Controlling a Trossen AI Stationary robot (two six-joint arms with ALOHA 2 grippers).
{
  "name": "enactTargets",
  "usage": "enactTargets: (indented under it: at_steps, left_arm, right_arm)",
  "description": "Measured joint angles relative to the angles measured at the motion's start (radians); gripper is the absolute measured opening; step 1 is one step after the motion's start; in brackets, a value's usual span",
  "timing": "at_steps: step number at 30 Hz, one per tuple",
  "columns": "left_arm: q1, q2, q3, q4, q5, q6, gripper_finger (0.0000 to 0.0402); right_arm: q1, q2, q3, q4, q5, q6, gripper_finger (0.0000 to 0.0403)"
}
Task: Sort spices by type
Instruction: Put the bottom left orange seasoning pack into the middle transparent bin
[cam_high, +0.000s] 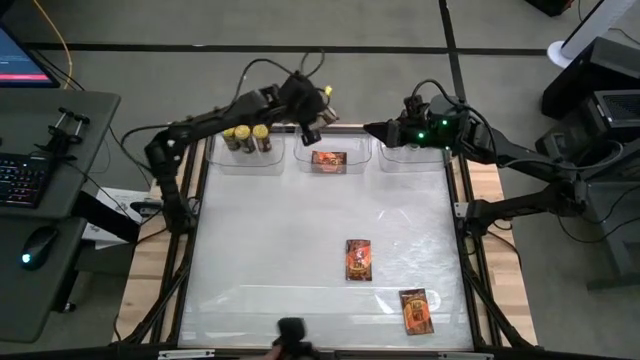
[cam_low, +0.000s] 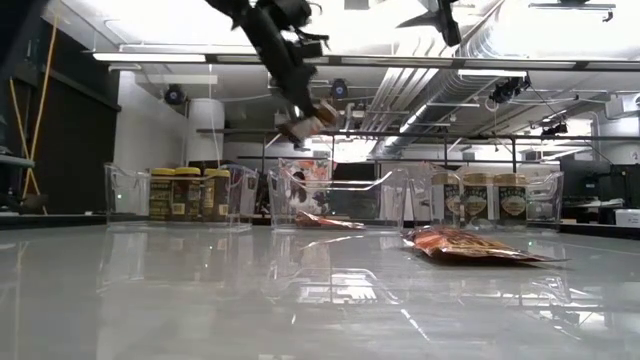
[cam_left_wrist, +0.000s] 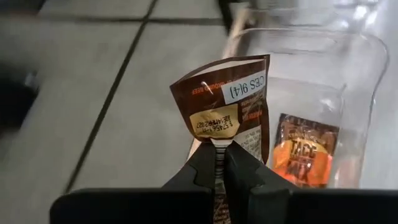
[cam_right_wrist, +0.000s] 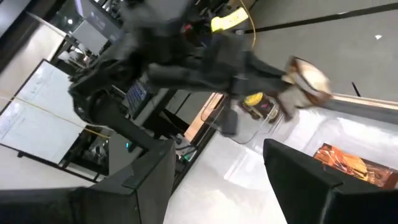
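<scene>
A grey tiled floor (cam_high: 150, 30) with dark seams surrounds the counter (cam_high: 300, 240), whose glossy white top sits in a pale wooden border. Off to one side stands a grey desk (cam_high: 60, 200) bearing a keyboard (cam_high: 20, 180) and mouse (cam_high: 38, 243). In the low view, long ceiling lights (cam_low: 180, 58), exposed silver ducting (cam_low: 500, 50) and white walls (cam_low: 150, 130) fill the room behind.
</scene>
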Motion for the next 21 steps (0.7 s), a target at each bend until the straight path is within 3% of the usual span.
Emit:
enactTargets:
  at_steps: [7, 13, 21]
  left_arm:
    - [0.000, 0.155, 0.053, 0.024, 0.191, 0.263, 0.0000]
    - [-0.024, 0.255, 0.053, 0.014, 0.203, 0.309, 0.0000]
    - [-0.054, 0.294, 0.053, -0.007, 0.203, 0.356, 0.0004]
  right_arm:
    - [0.000, 0.000, 0.000, 0.000, 0.054, 0.074, 0.0238]
    - [0.000, 0.000, 0.000, 0.000, 0.128, 0.106, 0.0238]
    - [0.000, 0.000, 0.000, 0.000, 0.137, 0.088, 0.0238]
